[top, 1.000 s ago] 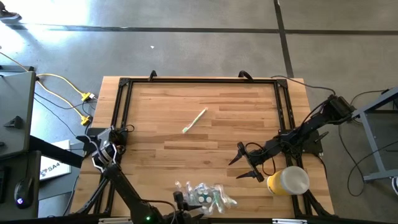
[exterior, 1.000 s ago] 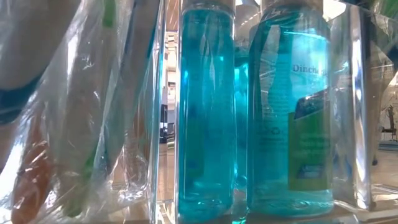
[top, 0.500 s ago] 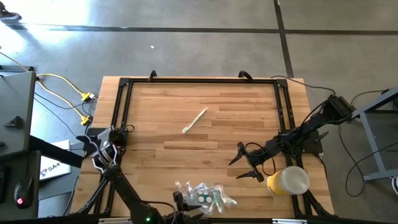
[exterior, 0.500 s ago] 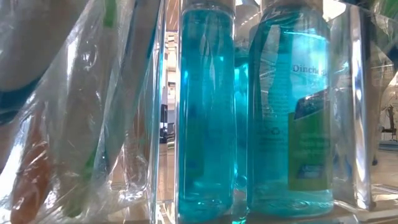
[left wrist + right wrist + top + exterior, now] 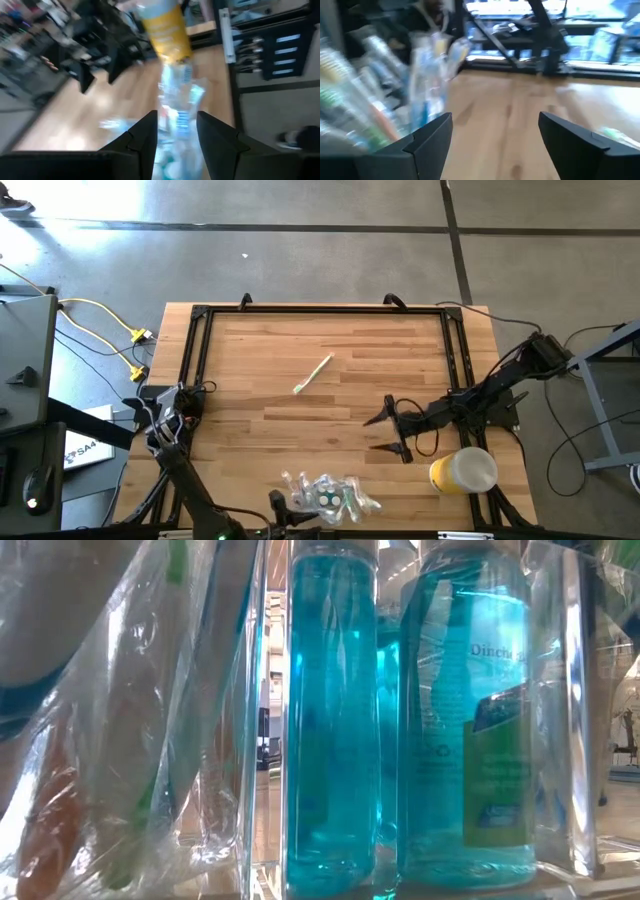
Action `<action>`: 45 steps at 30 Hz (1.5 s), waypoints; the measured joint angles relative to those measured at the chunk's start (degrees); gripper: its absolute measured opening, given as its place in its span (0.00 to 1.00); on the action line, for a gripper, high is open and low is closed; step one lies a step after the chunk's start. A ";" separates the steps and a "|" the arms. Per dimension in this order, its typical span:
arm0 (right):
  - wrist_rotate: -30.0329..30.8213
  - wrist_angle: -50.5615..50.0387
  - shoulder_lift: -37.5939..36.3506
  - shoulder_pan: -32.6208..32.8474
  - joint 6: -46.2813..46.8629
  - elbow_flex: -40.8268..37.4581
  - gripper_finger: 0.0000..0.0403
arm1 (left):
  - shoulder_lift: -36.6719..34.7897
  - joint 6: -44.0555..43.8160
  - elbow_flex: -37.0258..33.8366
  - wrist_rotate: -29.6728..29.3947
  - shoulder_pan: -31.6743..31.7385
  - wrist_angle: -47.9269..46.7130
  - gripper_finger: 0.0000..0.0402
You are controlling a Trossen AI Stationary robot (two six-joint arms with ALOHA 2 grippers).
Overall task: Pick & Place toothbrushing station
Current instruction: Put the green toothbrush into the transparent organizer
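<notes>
Toothbrush white, green-tipped, lying diagonally mid-table

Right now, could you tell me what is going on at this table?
Nothing is held yet. The right gripper is open above the wooden table, between the white-and-green toothbrush lying mid-table and the yellow plastic cup standing upright. The left gripper is open at the clear plastic organiser of blue bottles at the near edge.

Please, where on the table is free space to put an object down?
Bare wood lies between the toothbrush and the left frame rail, and along the far edge. The near edge is crowded: plastic bag, yellow cup, open left end effector.
</notes>
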 joint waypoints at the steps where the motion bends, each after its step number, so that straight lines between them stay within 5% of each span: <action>1: 0.87 -0.05 -0.36 -0.51 -0.24 0.00 0.72 | 0.00 0.31 1.02 -1.30 -0.33 -2.01 0.33; 8: 2.85 -5.31 -6.49 -8.22 -11.94 3.11 0.72 | -0.12 -0.21 9.21 -8.21 -1.01 -19.44 0.33; 13: 0.35 -27.99 -11.45 -17.48 -15.06 13.89 0.72 | -2.81 -2.92 11.76 -6.25 0.85 -30.72 0.33; 18: -4.20 -56.10 -10.39 -27.34 -14.67 30.29 0.72 | -7.90 -8.01 11.46 -1.92 4.58 -40.00 0.33; 26: -3.93 -79.26 -0.65 -38.11 -3.36 48.98 0.72 | -15.57 -7.98 11.42 12.13 12.50 -46.33 0.33; 34: -13.33 -76.86 8.33 -39.04 -0.55 51.23 0.72 | -20.15 -3.91 11.41 17.31 18.49 -46.27 0.33; 45: -9.33 -66.70 21.68 -34.05 -14.61 51.23 0.63 | -28.73 2.25 11.39 23.67 25.35 -46.27 0.33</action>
